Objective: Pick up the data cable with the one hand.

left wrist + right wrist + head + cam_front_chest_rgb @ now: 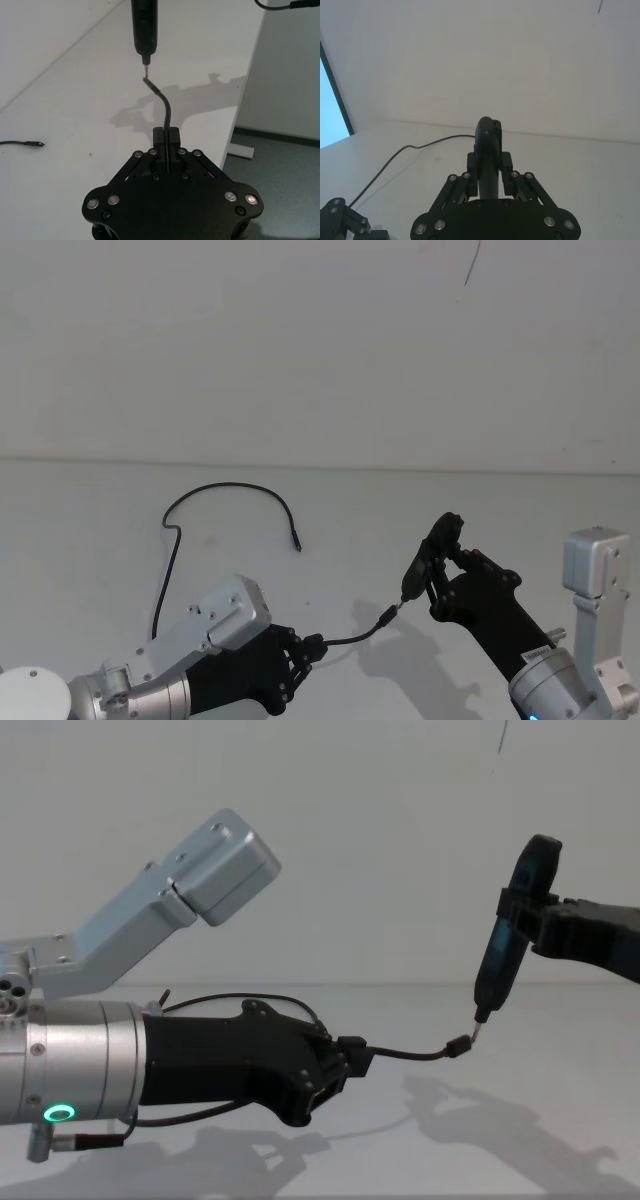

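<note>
The data cable [230, 486] is a thin black lead lying in a loop on the white table. My left gripper [305, 648] is shut on it close to one end. That short end [410, 1053] curves up and out from the fingers, and its metal-tipped plug [458, 1046] meets the point of a slim black pen-like tool [505, 945]. My right gripper [520, 910] is shut on that tool and holds it tilted above the table. In the left wrist view the cable [165, 107] rises from the left gripper [166, 135] to the tool [145, 25]. The right gripper [489, 165] grips the tool [487, 145].
The cable's other plug [298, 545] rests on the table [500, 500] behind the grippers. The table's edge [250, 75] drops to a grey floor in the left wrist view. A plain white wall stands behind.
</note>
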`<action>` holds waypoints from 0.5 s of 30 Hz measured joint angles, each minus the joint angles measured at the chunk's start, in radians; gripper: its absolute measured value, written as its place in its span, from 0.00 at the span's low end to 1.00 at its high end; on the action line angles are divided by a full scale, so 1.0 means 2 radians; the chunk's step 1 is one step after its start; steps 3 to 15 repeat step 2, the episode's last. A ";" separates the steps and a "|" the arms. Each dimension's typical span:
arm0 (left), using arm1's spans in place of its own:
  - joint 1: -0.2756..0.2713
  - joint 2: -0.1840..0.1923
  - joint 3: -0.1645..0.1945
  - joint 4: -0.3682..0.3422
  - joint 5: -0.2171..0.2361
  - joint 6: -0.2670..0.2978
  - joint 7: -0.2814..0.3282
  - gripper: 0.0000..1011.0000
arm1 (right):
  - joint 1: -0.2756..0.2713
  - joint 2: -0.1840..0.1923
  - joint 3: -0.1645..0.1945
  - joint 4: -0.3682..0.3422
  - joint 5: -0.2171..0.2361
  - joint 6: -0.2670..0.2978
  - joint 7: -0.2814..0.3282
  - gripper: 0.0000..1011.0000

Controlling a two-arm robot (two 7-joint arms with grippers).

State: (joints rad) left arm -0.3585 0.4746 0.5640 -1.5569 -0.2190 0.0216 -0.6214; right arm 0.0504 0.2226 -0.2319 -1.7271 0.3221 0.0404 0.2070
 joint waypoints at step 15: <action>0.000 0.000 0.000 0.000 0.000 0.000 0.000 0.05 | 0.000 0.000 0.000 0.000 0.000 0.001 0.000 0.27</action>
